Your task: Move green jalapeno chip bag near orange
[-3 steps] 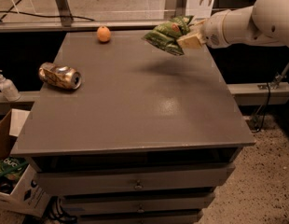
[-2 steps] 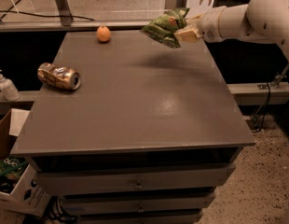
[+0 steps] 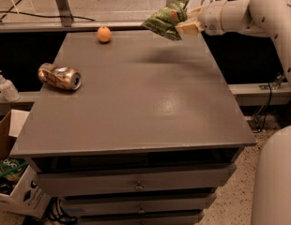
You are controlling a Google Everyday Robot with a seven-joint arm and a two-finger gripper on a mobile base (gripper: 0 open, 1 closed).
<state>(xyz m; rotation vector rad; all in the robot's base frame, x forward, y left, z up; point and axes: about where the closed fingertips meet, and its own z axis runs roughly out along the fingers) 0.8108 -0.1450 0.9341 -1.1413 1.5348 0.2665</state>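
Gripper point(image 3: 187, 24) is at the far right of the table point(image 3: 150, 107), up in the air over the back edge, arm point(image 3: 239, 14) reaching in from the right. Jaws closed on the right end of the bag point(image 3: 163, 21); bag hangs off them, tilted, clear of the tabletop, shadow on the surface below it. Orange point(image 3: 104, 33) sits on the table at the back, left of centre. Bag is to the right of the orange with a clear gap between them, resting on nothing. Can point(image 3: 59, 76) lies on its side near the left edge, well apart from both, not in the way

Progress: pick done, bag lifted and held in the air. Left to do: take the bag left toward the orange, lower it to the table just beside it, let go, back off. Past halfway by my read. Risk on set-down: nudging the orange, which would likely roll
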